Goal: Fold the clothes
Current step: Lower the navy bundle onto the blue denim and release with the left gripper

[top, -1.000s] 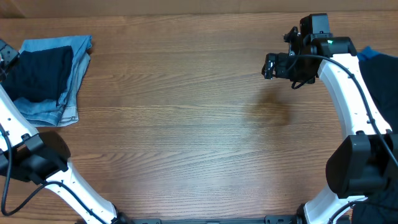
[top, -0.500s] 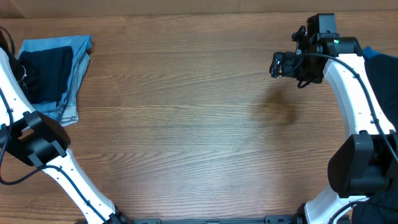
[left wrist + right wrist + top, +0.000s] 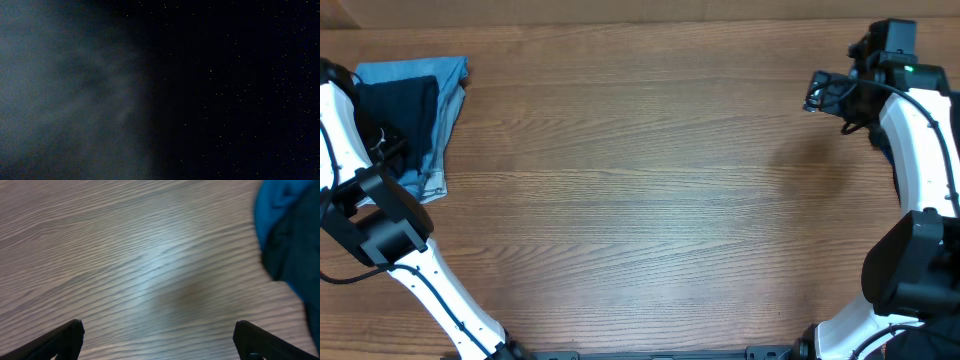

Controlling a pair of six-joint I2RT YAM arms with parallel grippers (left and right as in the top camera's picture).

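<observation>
The clothes, a dark navy garment, lie folded on a light blue denim garment at the table's far left. My left gripper is down on the navy garment's left edge. Its fingers are buried in the cloth and shut on it. The left wrist view shows only dark fabric pressed close to the lens. My right gripper hangs over bare wood at the far right. It is open with nothing between its fingertips.
A pile of bright blue cloth and dark cloth lies at the table's right edge, just right of my right gripper. The wooden table stretches between the two arms.
My left gripper has come down onto the navy garment and shut. The right arm has swung right and a little back, with its jaws still open.
</observation>
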